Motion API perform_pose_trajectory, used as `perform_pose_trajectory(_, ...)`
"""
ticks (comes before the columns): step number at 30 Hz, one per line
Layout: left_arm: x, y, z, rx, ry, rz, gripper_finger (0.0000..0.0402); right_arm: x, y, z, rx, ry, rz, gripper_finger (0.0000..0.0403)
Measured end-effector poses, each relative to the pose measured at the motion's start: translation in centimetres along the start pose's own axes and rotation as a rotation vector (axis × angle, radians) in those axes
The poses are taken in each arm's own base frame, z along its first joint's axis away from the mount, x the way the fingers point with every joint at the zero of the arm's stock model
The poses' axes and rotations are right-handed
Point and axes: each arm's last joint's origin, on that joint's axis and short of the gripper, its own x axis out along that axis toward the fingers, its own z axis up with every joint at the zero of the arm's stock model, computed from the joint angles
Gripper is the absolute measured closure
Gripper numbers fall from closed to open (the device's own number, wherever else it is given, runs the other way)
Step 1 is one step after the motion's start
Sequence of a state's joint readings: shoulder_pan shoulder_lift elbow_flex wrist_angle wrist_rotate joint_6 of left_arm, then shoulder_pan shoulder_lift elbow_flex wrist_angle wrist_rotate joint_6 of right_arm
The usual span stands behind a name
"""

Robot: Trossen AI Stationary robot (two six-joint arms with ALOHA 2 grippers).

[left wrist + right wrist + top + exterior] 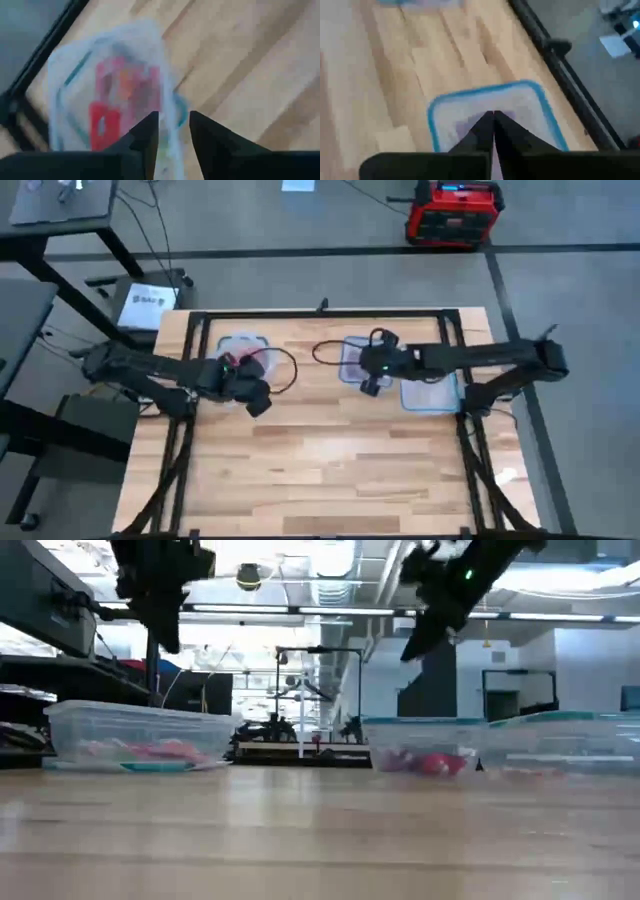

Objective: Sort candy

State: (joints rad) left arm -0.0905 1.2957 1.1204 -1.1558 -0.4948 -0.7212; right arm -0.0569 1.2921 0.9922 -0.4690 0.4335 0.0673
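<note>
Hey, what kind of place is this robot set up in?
Probably a robotics lab or workshop: a wooden table in a black frame on a concrete floor, exposed ceiling ducts overhead, and a red equipment case on the floor.

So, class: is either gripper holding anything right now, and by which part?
Nothing visible. The left gripper stands open and empty over the candy tub; the right gripper is shut with nothing seen between its tips.

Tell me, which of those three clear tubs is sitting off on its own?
The tub under the left arm, holding red candy. It stands apart on the table's left side, while the other two sit close together on the right.
</note>
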Motion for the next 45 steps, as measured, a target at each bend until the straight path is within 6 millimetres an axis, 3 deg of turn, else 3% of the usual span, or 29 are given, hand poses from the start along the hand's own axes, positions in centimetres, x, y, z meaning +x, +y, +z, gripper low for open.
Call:
perform_pose_trajectory(8, 4.0, 2.1, -0.8, 0.004, 0.175, 0.013, 0.0227, -2.4, 2.0, -0.1, -0.047, -0.052, 0.073, 0.0403)
perform_pose_trajectory(14, 6.6, 2.3, -1.7, 0.014, 0.231, -0.093, 0.0219, -3.2, 3.5, -0.5, -0.057, -0.050, 0.117, 0.0403)
perform_pose_trajectory(23, 6.7, 2.1, -1.4, 0.054, 0.206, -0.133, 0.0219, -3.6, 3.9, -1.1, -0.072, -0.013, 0.072, 0.0403)
perform_pose_trajectory(32, 4.8, 1.4, -0.1, 0.014, 0.115, -0.207, 0.0219, -3.5, 3.8, -1.3, -0.057, 0.000, 0.055, 0.0403)
perform_pose_trajectory(41, 8.7, 0.1, -2.1, 0.046, 0.195, -0.199, 0.0220, -3.6, 3.8, -1.3, -0.057, -0.002, 0.056, 0.0403)
perform_pose_trajectory(43, 9.2, -0.2, -2.2, 0.066, 0.209, -0.194, 0.0236, -3.6, 3.9, -1.3, -0.060, -0.001, 0.058, 0.0403)
perform_pose_trajectory(45, 9.5, -0.3, -2.2, 0.090, 0.228, -0.184, 0.0276, -3.7, 4.0, -1.3, -0.065, -0.003, 0.063, 0.0403)
